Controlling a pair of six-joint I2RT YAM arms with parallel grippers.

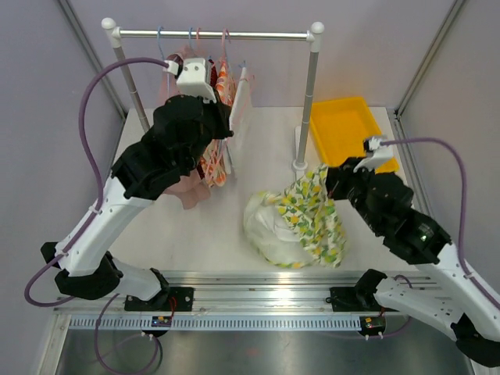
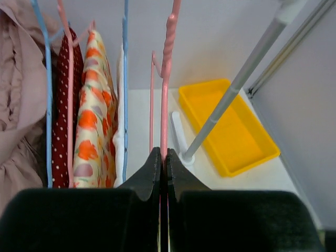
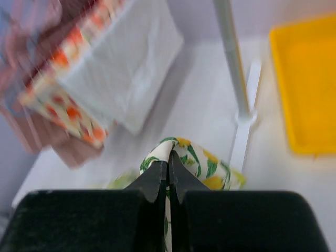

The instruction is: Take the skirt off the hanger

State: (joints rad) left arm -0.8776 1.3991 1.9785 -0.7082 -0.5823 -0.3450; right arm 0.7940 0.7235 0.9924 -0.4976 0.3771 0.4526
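Note:
The skirt (image 1: 301,219), white with a yellow lemon and green leaf print, lies heaped on the table right of centre, apart from the rack. My right gripper (image 3: 168,169) is shut on a fold of the skirt (image 3: 202,161) and holds that edge lifted; in the top view it (image 1: 331,181) is at the heap's upper right. My left gripper (image 2: 163,157) is shut on a pink hanger (image 2: 167,94) that hangs from the rail (image 1: 211,34). No cloth shows on that hanger. In the top view the left fingers are hidden among the hanging clothes.
Other garments hang left of the pink hanger: a white one (image 2: 119,131), an orange floral one (image 2: 92,121), a red dotted one (image 2: 62,105) and a pink-beige one (image 2: 18,94). The rack's right post (image 1: 310,94) stands beside a yellow tray (image 1: 344,129).

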